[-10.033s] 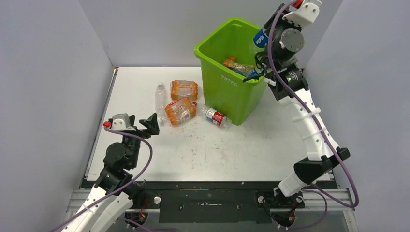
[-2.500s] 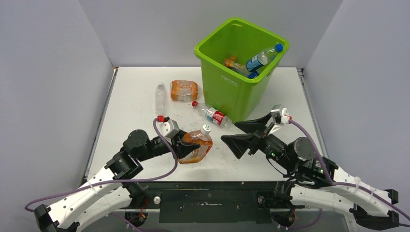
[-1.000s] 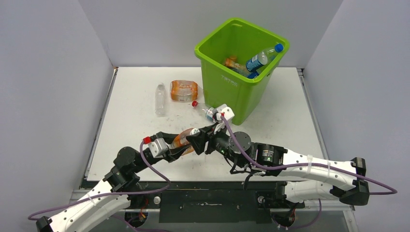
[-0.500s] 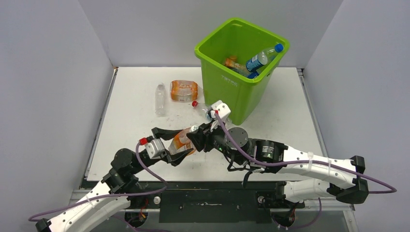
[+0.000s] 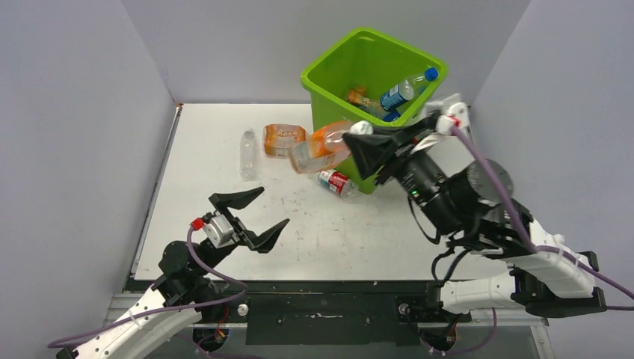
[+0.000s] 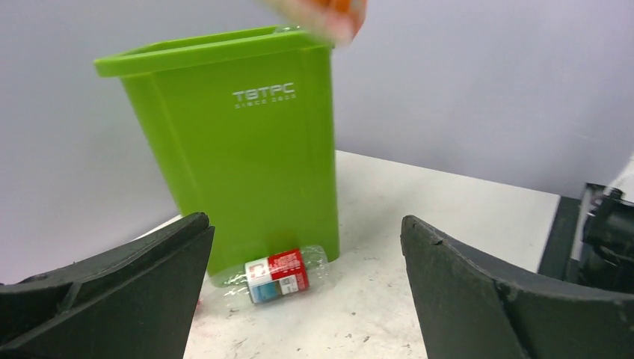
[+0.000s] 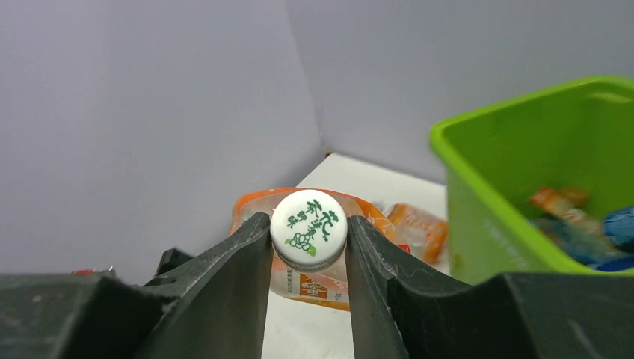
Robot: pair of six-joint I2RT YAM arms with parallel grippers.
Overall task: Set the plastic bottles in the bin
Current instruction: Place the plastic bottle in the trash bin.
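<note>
My right gripper (image 5: pixel 362 140) (image 7: pixel 309 238) is shut on the white cap of an orange-tinted bottle (image 5: pixel 320 147) (image 7: pixel 323 278), held in the air just left of the lime-green bin (image 5: pixel 351 127) (image 6: pixel 239 149) (image 7: pixel 478 202). Inside the bin lie a blue-label bottle (image 5: pixel 407 86) and an orange one (image 5: pixel 357 97). On the table remain a red-label bottle (image 5: pixel 334 182) (image 6: pixel 280 274) at the bin's foot, an orange bottle (image 5: pixel 278 140) and a clear bottle (image 5: pixel 247 154). My left gripper (image 5: pixel 253 215) (image 6: pixel 306 299) stands wide open and empty near the front left.
Grey walls close in the white table (image 5: pixel 224 194) on three sides. The bin stands at the back, right of centre. The black rail (image 5: pixel 321 307) with both arm bases runs along the near edge.
My left gripper let go of the orange-tinted bottle and drew back toward the front left. My right gripper closed on its cap and lifted it up toward the bin.
</note>
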